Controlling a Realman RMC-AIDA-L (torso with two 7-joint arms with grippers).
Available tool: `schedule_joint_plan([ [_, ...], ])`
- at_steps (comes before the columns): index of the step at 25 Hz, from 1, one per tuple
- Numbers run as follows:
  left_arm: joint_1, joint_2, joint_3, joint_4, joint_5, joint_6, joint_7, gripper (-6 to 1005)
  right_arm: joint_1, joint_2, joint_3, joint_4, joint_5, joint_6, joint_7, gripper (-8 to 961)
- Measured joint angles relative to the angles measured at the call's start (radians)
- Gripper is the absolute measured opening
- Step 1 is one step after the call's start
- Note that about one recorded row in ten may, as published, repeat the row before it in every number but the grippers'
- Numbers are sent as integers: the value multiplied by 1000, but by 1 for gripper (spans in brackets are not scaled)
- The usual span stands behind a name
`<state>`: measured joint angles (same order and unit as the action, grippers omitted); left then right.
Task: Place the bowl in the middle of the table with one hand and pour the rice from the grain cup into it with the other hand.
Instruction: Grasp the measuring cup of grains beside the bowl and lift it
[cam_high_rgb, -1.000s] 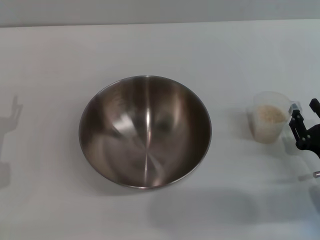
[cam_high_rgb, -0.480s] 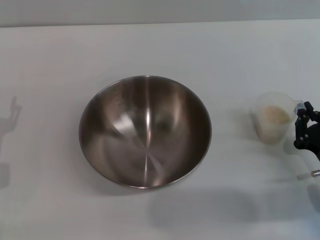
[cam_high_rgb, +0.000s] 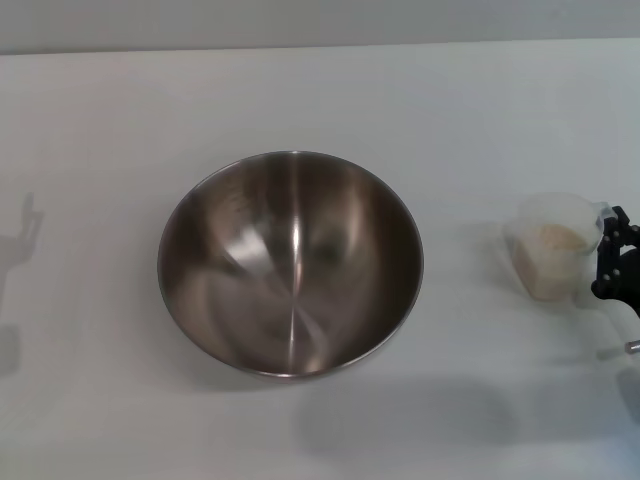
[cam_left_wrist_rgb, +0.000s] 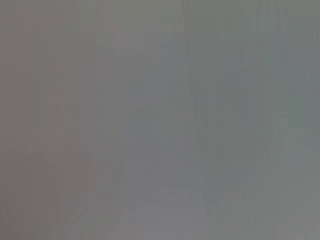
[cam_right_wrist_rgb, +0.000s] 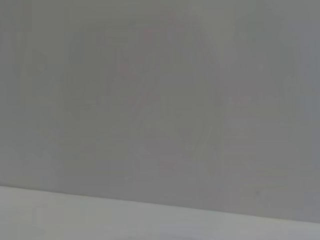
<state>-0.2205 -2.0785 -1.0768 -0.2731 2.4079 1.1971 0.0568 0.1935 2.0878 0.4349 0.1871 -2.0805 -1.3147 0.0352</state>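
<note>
The bowl (cam_high_rgb: 290, 265) is a large shiny steel bowl. It stands empty in the middle of the white table (cam_high_rgb: 100, 120). The grain cup (cam_high_rgb: 553, 250) is small and clear and sits far right of the bowl, tilted a little. It holds a heap of pale rice (cam_high_rgb: 556, 240). My right gripper (cam_high_rgb: 606, 252) is at the right edge of the head view, shut on the cup's right side. My left gripper is out of view; only its shadow (cam_high_rgb: 22, 235) falls on the table at the far left. The left wrist view shows only plain grey surface; the right one also shows the white table edge along the bottom.
The table's far edge (cam_high_rgb: 320, 48) runs along the top of the head view, with a grey wall behind it. A soft shadow (cam_high_rgb: 400, 415) lies on the table in front of the bowl.
My right gripper has closed on the grain cup. The cup has shifted slightly to the right and tilted. The bowl has not moved.
</note>
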Motion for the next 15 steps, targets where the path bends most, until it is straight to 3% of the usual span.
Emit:
schedule_joint_plan([
  [6, -1, 0, 0, 0, 1, -1, 0, 833, -13, 0, 11, 0, 2, -38, -8, 11],
  [15, 0, 0, 12, 0, 0, -3, 0, 833, -32, 0, 10, 11, 4, -221, -83, 11],
])
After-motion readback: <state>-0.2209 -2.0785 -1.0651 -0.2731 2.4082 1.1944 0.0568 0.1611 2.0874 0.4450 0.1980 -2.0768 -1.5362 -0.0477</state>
